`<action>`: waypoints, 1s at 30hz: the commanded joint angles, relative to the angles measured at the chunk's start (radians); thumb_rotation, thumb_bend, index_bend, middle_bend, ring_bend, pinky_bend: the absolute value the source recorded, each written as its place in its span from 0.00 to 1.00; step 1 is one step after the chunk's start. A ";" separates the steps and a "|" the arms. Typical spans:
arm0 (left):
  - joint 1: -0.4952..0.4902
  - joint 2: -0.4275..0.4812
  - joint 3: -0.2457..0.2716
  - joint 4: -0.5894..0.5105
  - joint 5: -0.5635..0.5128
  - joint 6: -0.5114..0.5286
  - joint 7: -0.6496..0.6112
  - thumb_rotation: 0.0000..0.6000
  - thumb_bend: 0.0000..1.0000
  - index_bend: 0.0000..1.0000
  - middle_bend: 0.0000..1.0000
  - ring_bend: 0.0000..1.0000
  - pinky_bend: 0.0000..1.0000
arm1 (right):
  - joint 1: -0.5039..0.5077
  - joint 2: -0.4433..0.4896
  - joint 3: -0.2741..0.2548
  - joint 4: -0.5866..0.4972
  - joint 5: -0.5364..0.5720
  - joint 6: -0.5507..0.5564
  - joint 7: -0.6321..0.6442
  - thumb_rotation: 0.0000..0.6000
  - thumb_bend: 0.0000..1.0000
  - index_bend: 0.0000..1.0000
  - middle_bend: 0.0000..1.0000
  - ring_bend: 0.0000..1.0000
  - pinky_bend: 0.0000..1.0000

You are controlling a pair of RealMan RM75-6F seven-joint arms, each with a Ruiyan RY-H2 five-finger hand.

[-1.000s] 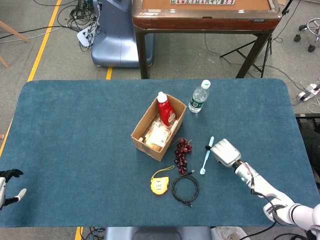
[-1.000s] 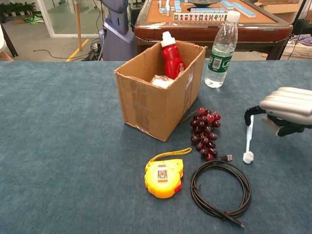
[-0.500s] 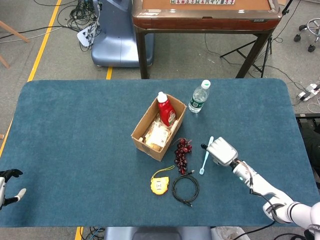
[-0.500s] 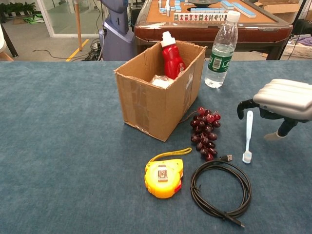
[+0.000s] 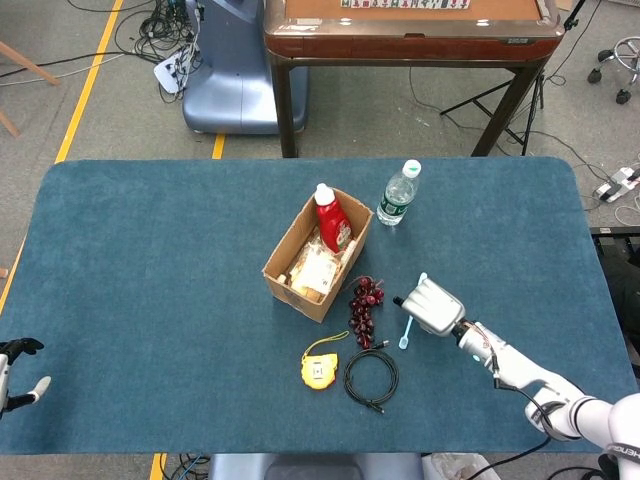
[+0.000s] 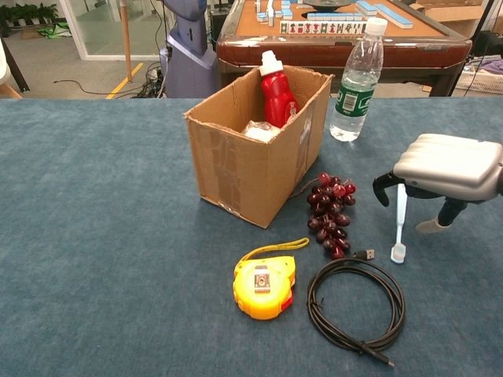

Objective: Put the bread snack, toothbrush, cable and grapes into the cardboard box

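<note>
Change since earlier frames: my right hand [image 6: 448, 168] has travelled leftward over the toothbrush [image 6: 400, 220]; it stood to the right of the handle a second ago and now covers the handle's upper end. The toothbrush has shifted slightly; nothing else on the table has.
Left hand [image 5: 14, 364]: at the far left edge of the head view, low over the table [image 5: 150, 260], fingers apart and holding nothing; well apart from every task item.
Cardboard box [image 6: 244, 161]: upright and open near the table's centre; a red bottle [image 6: 276, 90] stands in its far corner, and the bread snack [image 5: 313, 272] already lies inside.
Tape measure [image 6: 264, 284]: yellow, lying in front of the box, just left of the cable.
Grapes [image 6: 330, 214]: dark red bunch on the cloth just right of the box, between the box and the toothbrush.
Cable [image 6: 355, 306]: black coil flat on the table below the grapes, its plug end near the toothbrush head.
Water bottle [image 6: 358, 72]: upright behind and to the right of the box.
Toothbrush: pale blue, lying flat, brush head toward me; its upper handle runs under my right hand.
Right hand: palm down above the toothbrush, dark fingertips [image 6: 383, 188] spread to either side of the handle and pointing at the cloth; it grips nothing, and I cannot tell whether any finger touches the handle.
</note>
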 commanded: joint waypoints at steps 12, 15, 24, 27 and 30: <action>0.002 0.002 -0.001 -0.003 -0.003 0.002 0.000 1.00 0.21 0.38 0.40 0.31 0.49 | 0.038 0.002 -0.014 -0.004 -0.012 -0.059 -0.020 1.00 0.26 0.48 1.00 1.00 0.99; 0.002 0.002 -0.001 -0.004 -0.002 0.004 0.001 1.00 0.21 0.38 0.40 0.31 0.49 | 0.040 0.000 -0.016 -0.006 -0.007 -0.070 -0.028 1.00 0.30 0.48 1.00 1.00 0.99; 0.002 0.003 -0.001 -0.004 -0.003 0.003 0.001 1.00 0.21 0.38 0.40 0.31 0.49 | 0.040 0.001 -0.013 -0.014 0.007 -0.083 -0.042 1.00 0.32 0.49 1.00 1.00 0.99; 0.002 0.003 -0.001 -0.005 -0.003 0.003 0.001 1.00 0.21 0.38 0.41 0.31 0.49 | 0.039 0.000 -0.013 -0.016 0.013 -0.090 -0.046 1.00 0.33 0.49 1.00 1.00 0.99; 0.002 0.003 -0.002 -0.006 -0.003 0.004 0.002 1.00 0.21 0.38 0.40 0.31 0.49 | 0.041 -0.002 -0.013 -0.017 0.017 -0.097 -0.049 1.00 0.34 0.49 1.00 1.00 0.99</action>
